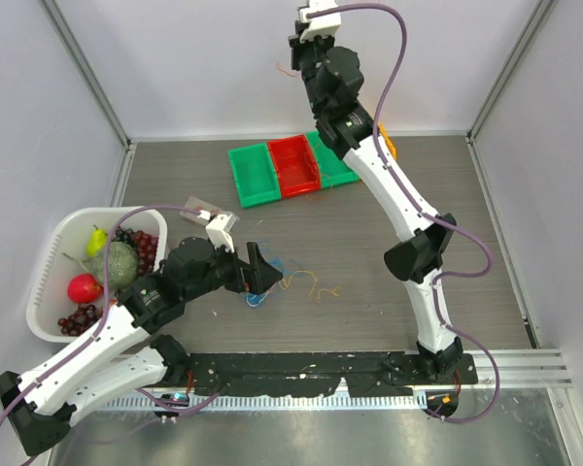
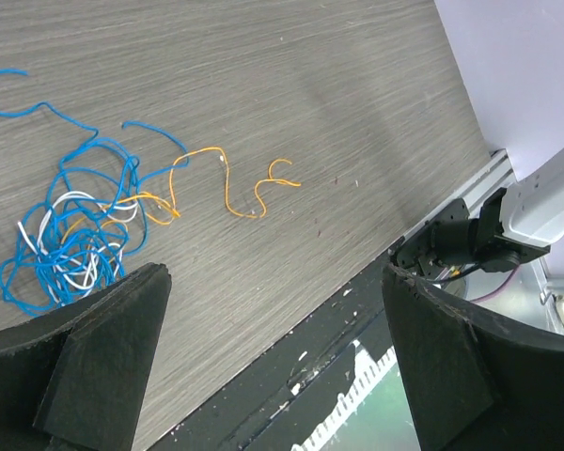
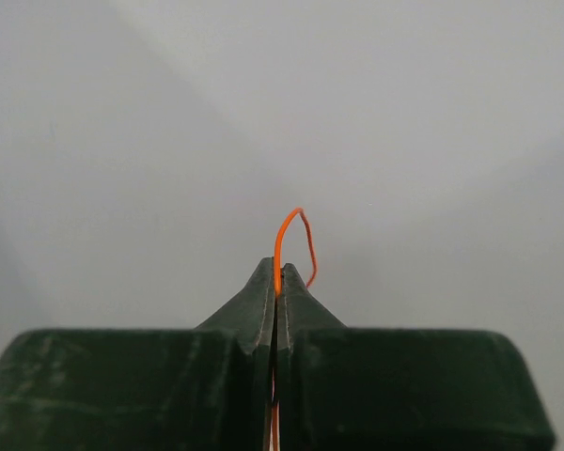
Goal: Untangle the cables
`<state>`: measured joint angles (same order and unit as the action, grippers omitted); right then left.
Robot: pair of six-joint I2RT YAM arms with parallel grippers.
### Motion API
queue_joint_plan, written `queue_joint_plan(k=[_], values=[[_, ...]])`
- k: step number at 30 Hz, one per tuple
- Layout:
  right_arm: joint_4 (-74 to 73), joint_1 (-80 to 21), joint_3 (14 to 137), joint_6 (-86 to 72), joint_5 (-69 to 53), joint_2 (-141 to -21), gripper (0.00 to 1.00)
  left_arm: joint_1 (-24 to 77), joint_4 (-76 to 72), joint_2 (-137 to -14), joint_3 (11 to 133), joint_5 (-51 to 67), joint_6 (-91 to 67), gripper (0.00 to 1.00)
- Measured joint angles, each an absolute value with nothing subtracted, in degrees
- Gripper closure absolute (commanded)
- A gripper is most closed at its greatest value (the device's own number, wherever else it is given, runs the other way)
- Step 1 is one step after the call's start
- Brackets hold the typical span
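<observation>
While right gripper (image 3: 277,282) pinches an orange wire (image 3: 284,230) high and far, tangle (image 2: 70,240) lies just beside wide-open left gripper (image 2: 277,366), loose strand (image 2: 230,193) trailing right.

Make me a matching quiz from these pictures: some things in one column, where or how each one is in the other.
Things:
1. thin blue wire
2. short bright orange wire
3. black two-finger left gripper
4. red plastic tray

States:
A. between two green plastic trays
B. wide open above the grey wooden table
C. pinched in the shut right gripper, raised
D. tangled with a thin white wire

Pairs: 1-D, 2-C, 3-B, 4-A
</observation>
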<state>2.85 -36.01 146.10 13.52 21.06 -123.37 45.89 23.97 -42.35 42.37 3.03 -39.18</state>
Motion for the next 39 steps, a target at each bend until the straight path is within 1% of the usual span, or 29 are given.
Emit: queue_joint_plan(k=[4,10,18,23,30,39], values=[[6.7,-33.9,147.0,14.5,18.0,-127.0,0.99,45.9,25.5,-42.3,42.5,3.1,-39.6,0.0],[14.5,-30.0,149.6,12.6,14.4,-129.1,0.99,45.9,29.5,-42.3,45.0,1.9,-39.7,0.0],[24.2,-24.8,150.6,5.5,10.1,-129.2,0.99,45.9,28.7,-40.5,44.5,0.7,-41.7,0.0],[29.4,-22.5,151.8,1.3,8.6,-131.0,0.99,45.9,26.9,-42.2,43.6,-0.4,-43.0,0.0],[33.0,-21.3,152.4,-3.0,7.4,-135.2,0.99,45.9,25.0,-44.9,43.6,-1.0,-43.3,0.0],[34.5,-20.1,150.6,-4.5,7.6,-138.8,0.99,45.9,25.0,-46.2,43.7,-1.0,-43.3,0.0]])
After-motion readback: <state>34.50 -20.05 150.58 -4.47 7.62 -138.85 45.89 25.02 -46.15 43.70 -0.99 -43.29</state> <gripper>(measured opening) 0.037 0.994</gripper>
